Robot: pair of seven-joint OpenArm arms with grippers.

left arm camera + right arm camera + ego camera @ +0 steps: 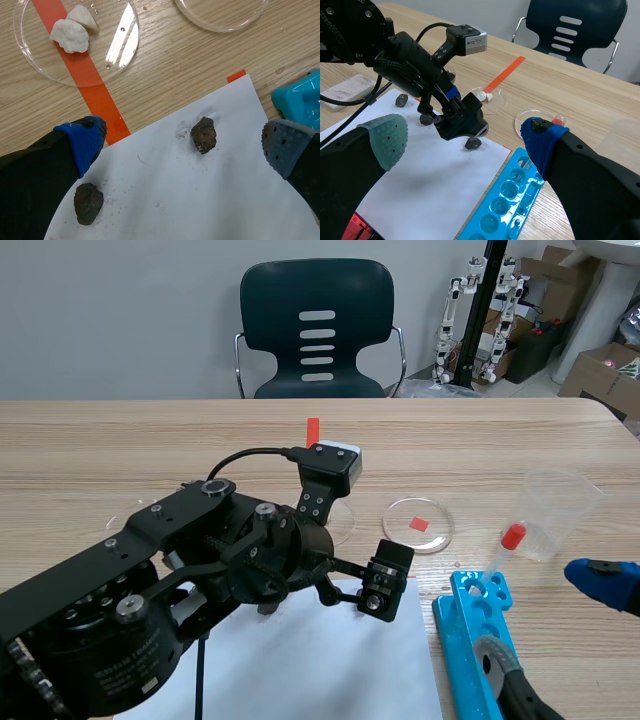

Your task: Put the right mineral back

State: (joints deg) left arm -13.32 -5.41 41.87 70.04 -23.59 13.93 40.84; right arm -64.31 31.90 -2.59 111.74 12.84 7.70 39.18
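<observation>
While the left gripper (pixel 184 147) is held wide open over the paper (pixel 200 200), nothing is gripped or touched by its fingers (pixel 82 142); the right mineral (pixel 203 135) is seen lying on the sheet between them. A second dark stone (pixel 88 202) is found just beside the blue-padded finger. The right gripper (pixel 465 139) is likewise spread and empty, near the rack (pixel 505 200)

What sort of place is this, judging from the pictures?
Probably a robotics lab, set up for a science task: a blue test-tube rack, a petri dish, a dark mineral piece on paper, and white robot figures behind.
</observation>
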